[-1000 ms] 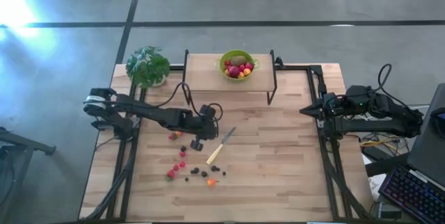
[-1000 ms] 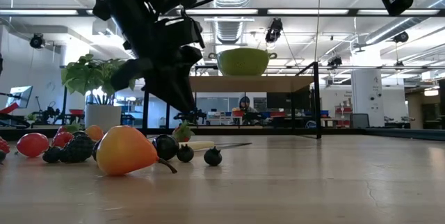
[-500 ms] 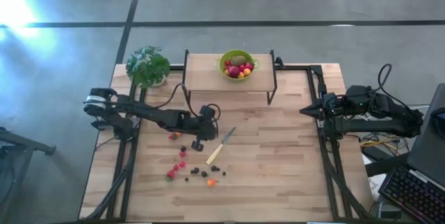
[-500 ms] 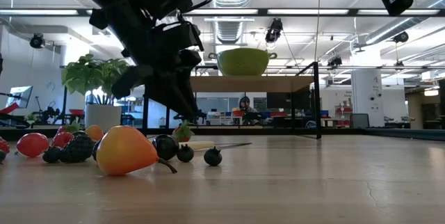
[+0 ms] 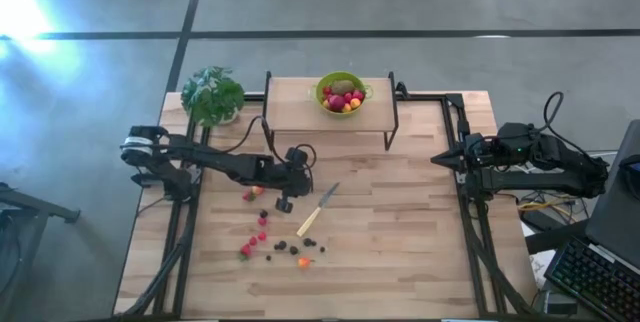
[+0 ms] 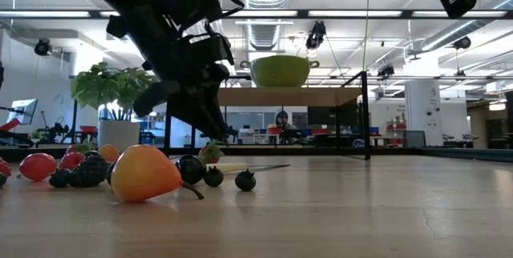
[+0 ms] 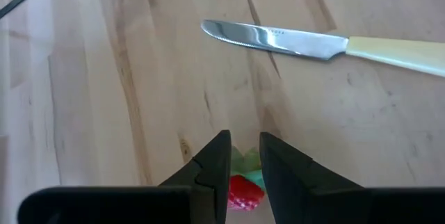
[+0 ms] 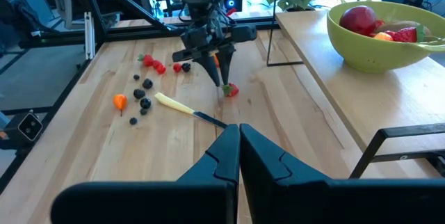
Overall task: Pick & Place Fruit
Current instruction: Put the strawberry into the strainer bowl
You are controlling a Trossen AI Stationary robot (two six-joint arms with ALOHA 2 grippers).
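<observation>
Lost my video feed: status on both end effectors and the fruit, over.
Left end effector down, shut on strawberry. Right end effector shut, parked far right. Knife nearby, not touching.

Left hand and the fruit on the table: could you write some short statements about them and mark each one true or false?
1. The left hand is right at a red strawberry. True.
2. The right hand hovers over the scattered fruit. False: it waits at the right edge of the table.
3. The green bowl stands on the raised shelf and holds fruit. True.
4. The knife lies inside the bowl. False: it lies on the table, near the left hand.
</observation>
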